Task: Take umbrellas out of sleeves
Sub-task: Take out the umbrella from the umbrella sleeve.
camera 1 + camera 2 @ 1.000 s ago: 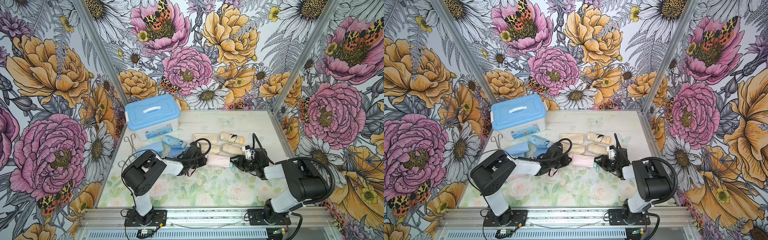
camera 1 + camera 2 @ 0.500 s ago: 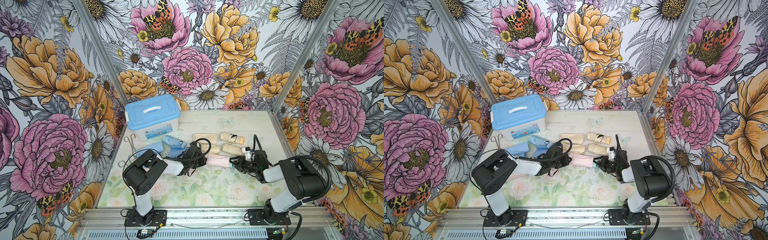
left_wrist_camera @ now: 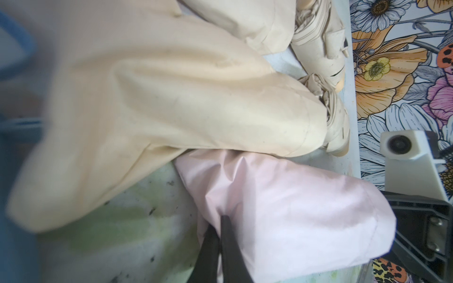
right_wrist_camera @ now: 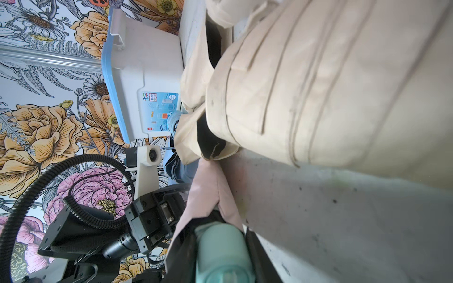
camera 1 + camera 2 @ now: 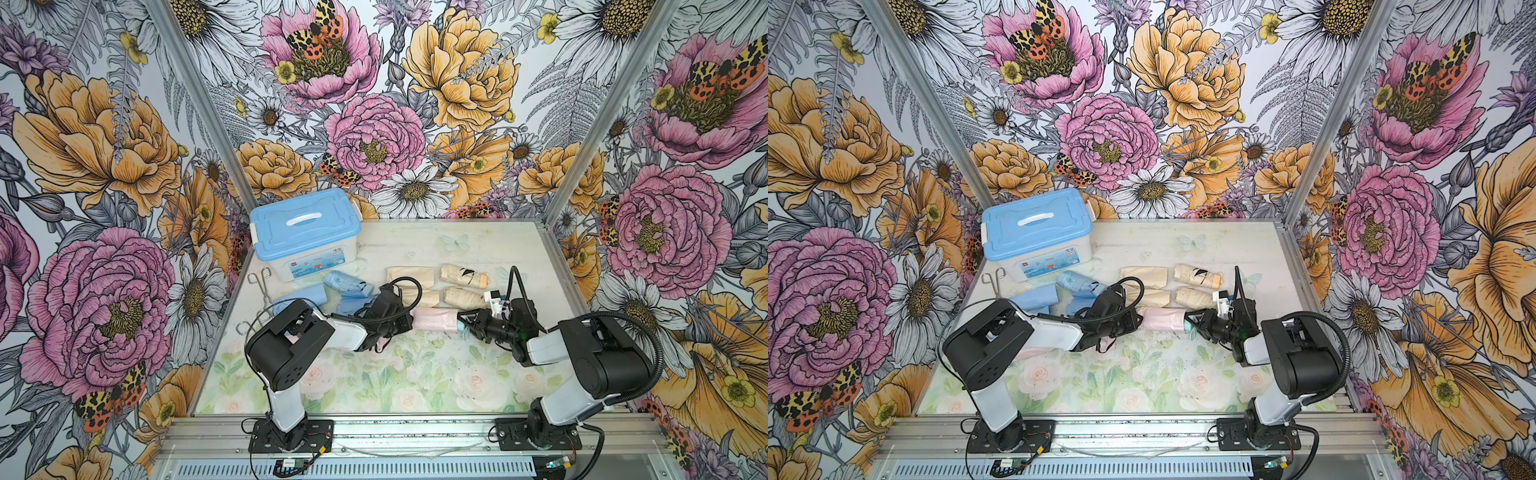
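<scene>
A pink sleeve (image 5: 432,321) (image 5: 1160,320) lies mid-table with an umbrella inside; only the umbrella's mint-green handle (image 4: 220,252) sticks out of the open end. My left gripper (image 5: 409,322) (image 3: 219,220) is shut on the sleeve's closed end, pinching a fold of pink fabric (image 3: 294,208). My right gripper (image 5: 462,326) (image 4: 219,235) is shut on the mint handle, one finger on each side. Two cream umbrellas (image 5: 463,275) lie bare behind it, beside flat cream sleeves (image 5: 409,275). A blue umbrella (image 5: 345,282) and a blue sleeve (image 5: 301,296) lie further left.
A blue-lidded plastic box (image 5: 305,232) stands at the back left. Metal forceps (image 5: 262,280) lie by the left wall. The floral mat (image 5: 415,374) stretches in front of both arms. The cream umbrella (image 4: 331,85) sits close beside the right gripper.
My right gripper has closed its jaws onto the mint handle at the sleeve's mouth. The left gripper keeps its pinch and has not moved.
</scene>
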`<action>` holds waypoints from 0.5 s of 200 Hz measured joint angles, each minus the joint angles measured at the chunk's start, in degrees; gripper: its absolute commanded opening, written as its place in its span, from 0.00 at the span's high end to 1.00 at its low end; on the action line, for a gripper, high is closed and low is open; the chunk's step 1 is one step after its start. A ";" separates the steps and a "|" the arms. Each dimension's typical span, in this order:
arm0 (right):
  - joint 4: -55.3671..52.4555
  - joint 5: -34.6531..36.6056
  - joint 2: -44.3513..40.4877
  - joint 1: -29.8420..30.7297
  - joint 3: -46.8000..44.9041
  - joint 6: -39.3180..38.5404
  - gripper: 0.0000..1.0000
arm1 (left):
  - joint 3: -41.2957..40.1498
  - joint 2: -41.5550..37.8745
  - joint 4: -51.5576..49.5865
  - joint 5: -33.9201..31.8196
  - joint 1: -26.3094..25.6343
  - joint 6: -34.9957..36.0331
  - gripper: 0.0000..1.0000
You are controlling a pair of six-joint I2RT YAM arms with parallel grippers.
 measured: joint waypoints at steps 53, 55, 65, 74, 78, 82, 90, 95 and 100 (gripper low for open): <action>-0.22 -1.86 -0.13 -1.77 -0.02 0.20 1.00 | -0.98 -0.81 0.00 0.04 0.28 -0.02 0.93; -0.20 -1.95 -0.15 -1.84 -0.02 0.20 1.00 | -1.03 -0.83 0.00 0.04 0.31 -0.02 0.93; -0.26 -2.16 -0.33 -2.14 -0.07 0.24 1.00 | -1.31 -1.05 0.00 0.07 0.42 0.00 0.93; -0.26 -2.38 -0.46 -2.45 -0.09 0.22 1.00 | -1.60 -1.29 0.00 0.07 0.48 -0.02 0.93; -0.26 -2.47 -0.50 -2.56 -0.09 0.24 1.00 | -1.73 -1.40 0.00 0.07 0.55 0.00 0.93; -0.26 -2.58 -0.50 -2.73 -0.11 0.24 1.00 | -1.88 -1.51 0.00 0.07 0.57 0.00 0.93; -0.26 -2.75 -0.55 -2.93 -0.11 0.33 1.00 | -2.10 -1.73 -0.02 0.07 0.66 0.00 0.93; -0.28 -2.89 -0.59 -3.10 -0.11 0.39 1.00 | -2.25 -1.79 0.00 0.07 0.70 0.00 0.93; -0.35 -2.97 -0.68 -3.17 -0.11 0.42 1.00 | -2.36 -1.88 0.00 0.07 0.74 0.00 0.93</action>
